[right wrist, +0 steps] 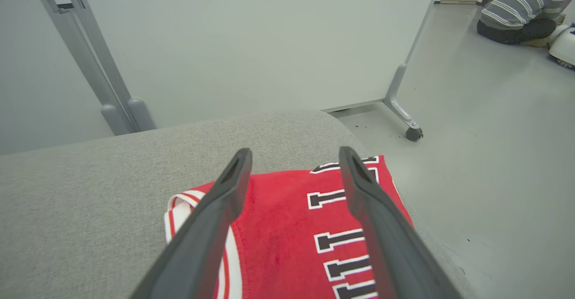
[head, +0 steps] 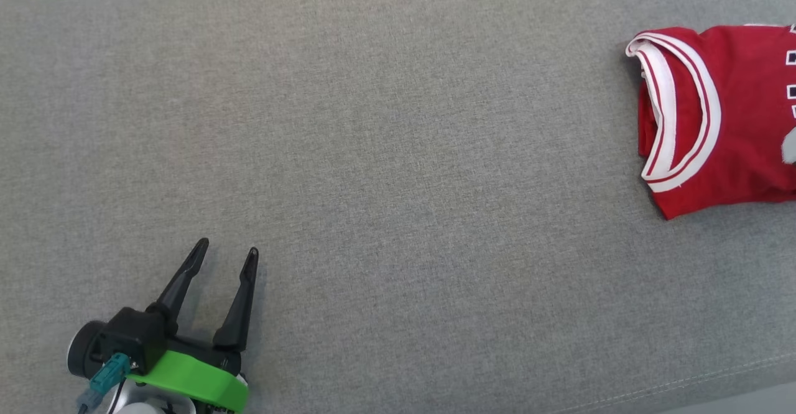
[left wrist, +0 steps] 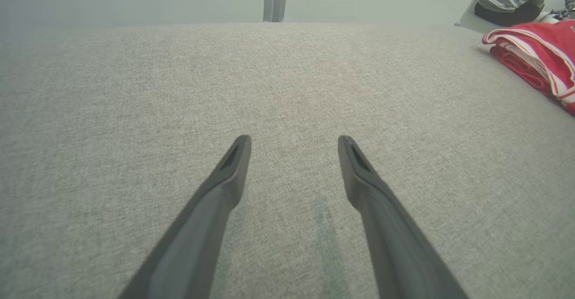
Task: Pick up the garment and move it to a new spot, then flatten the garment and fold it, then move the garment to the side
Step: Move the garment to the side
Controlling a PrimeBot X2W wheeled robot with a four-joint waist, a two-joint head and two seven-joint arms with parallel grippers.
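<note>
i've got the left gripper (head: pixel 227 247) sitting at the lower left of the head view, low over the grey fabric surface (head: pixel 398 184). its two dark fingers are spread apart with nothing between them. the left wrist view shows the same thing: bare grey weave in the gap between the tips.

the red jersey (head: pixel 734 109) lies folded at the far right of the head view, partly cut off by the frame edge and well apart from the left gripper. its white-and-red striped trim faces the middle of the surface, curving in a loop at the folded end. in the left wrist view it shows as a stacked red bundle at the right edge, layers visible along the fold.

the right gripper (right wrist: pixel 294 151) hangs over the jersey with its fingers apart – no cloth is pinched between them, and the black, white-outlined lettering reads clearly in the gap. the fingertips don't touch the cloth. the jersey sits close to the rounded end of the surface, with floor just beyond.

further off stands a pale wheeled partition (right wrist: pixel 269 43), and a person in a striped top (right wrist: pixel 521 7) is crouched on the floor.
</note>
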